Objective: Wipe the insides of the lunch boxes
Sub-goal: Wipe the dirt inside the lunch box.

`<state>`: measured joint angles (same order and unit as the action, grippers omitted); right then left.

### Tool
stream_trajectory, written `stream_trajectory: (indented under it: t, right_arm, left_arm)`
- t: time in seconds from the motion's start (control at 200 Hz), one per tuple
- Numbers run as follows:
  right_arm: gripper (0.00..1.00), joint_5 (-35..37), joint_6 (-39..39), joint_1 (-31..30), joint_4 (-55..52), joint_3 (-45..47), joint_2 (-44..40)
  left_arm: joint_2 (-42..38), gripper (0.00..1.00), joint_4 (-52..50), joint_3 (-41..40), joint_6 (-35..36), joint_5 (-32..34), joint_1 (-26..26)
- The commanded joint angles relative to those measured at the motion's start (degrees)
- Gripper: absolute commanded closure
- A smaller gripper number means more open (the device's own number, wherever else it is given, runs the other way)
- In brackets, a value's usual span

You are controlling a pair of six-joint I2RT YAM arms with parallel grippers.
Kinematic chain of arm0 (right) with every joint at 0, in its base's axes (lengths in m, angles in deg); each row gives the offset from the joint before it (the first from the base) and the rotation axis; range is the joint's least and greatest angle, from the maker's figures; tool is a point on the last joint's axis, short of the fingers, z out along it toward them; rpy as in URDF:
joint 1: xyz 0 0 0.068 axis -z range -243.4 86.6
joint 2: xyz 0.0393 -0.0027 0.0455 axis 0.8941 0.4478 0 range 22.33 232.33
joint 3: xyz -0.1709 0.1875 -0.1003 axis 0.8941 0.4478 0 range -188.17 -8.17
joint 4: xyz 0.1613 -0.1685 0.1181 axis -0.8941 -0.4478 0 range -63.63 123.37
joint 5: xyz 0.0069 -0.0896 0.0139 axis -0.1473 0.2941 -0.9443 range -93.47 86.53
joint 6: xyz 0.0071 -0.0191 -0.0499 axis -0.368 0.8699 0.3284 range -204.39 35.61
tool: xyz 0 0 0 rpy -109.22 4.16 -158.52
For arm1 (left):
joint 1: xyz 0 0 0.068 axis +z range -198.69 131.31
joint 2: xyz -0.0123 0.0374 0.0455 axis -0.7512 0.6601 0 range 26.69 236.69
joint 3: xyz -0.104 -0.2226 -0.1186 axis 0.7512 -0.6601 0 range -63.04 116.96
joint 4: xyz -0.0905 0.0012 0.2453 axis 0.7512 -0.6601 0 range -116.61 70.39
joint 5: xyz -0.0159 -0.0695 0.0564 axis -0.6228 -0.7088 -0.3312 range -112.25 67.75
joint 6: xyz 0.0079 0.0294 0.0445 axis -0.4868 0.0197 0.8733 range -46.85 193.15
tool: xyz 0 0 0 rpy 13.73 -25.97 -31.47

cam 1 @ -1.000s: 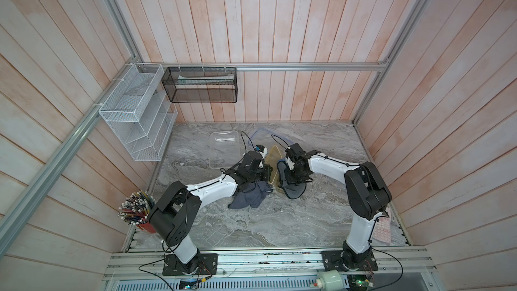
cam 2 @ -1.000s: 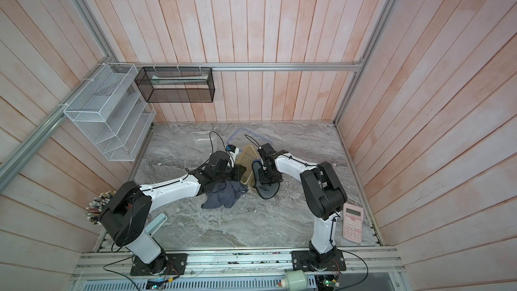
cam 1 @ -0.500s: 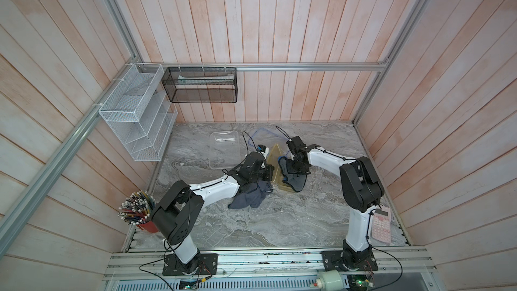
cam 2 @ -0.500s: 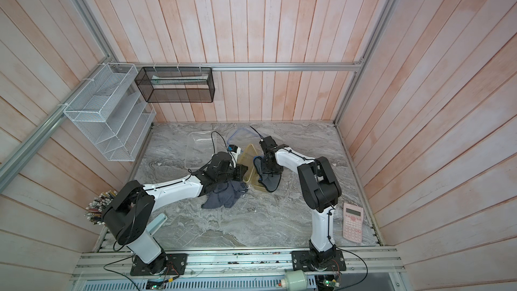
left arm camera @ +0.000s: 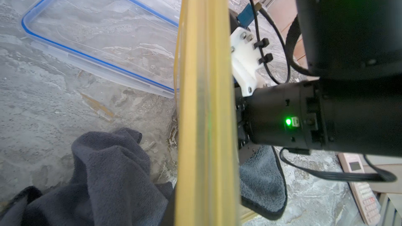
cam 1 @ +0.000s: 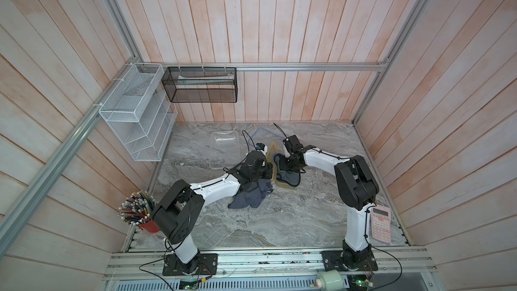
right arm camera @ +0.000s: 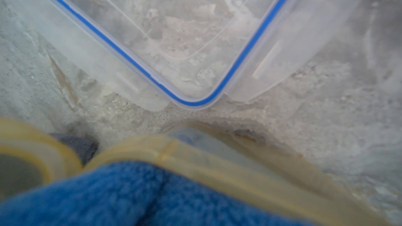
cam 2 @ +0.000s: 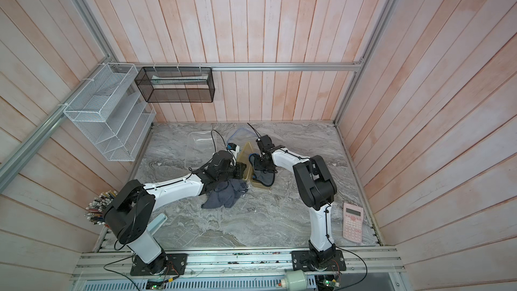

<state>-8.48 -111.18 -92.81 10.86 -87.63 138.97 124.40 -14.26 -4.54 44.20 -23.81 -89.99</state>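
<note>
The amber tub (cam 1: 273, 160) stood tipped on its long side near the middle of the marble table (cam 1: 279, 225), its opening turned toward the right arm. I read the left gripper (cam 1: 267, 169) as clamped on the tub's wall from the closed side. In the left wrist view the amber tub (left arm camera: 204, 105) ran edge-on through the frame, though the fingers themselves were hidden. The right gripper (cam 1: 283, 165) reached into the opening, jaws together on a blue-grey cloth (cam 1: 289, 177). In the right wrist view that cloth filled the foreground against the amber rim.

The clear tub (cam 1: 223, 149) lay upright and open toward the back wall, just behind the left gripper and apart from both grippers. The blue-rimmed lid (left arm camera: 97, 33) lay flat beside it, behind the amber tub. A dark grey cloth (cam 1: 250, 197) lay crumpled beneath the left forearm. A pink calculator (cam 1: 380, 223) sat near the right arm's base, and a red cup of pencils (cam 1: 138, 211) stood by the left arm's base
</note>
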Motion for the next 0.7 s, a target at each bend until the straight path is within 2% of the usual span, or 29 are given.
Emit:
stream_trajectory:
  t: [0.0, 0.165, 0.305, 0.555, 0.695]
  right_arm:
    - [1.00, -12.88, 0.81, -6.82, 1.28, 2.41, 2.53]
    - [1.00, -18.67, 2.31, -9.84, -0.43, 6.72, -0.70]
    - [1.00, -19.68, 6.08, -10.77, -5.69, 9.28, -2.83]
    - [1.00, -6.39, 12.08, -9.47, -17.10, 10.31, -3.18]
    - [1.00, 2.63, 13.91, -5.58, -21.33, 9.21, -2.48]
  left_arm:
    - [0.54, 1.00, 1.03, 1.53, 0.84, -7.82, -2.03]
    - [-1.06, 1.00, 1.17, 1.13, 0.25, -6.00, 0.11]
    - [-2.08, 1.00, -1.25, 1.53, 1.83, -3.62, 1.22]
    - [-2.53, 1.00, -4.09, 1.70, 3.75, -2.04, 1.65]
    - [-2.90, 1.00, -5.20, 1.71, 4.65, -2.00, 1.57]
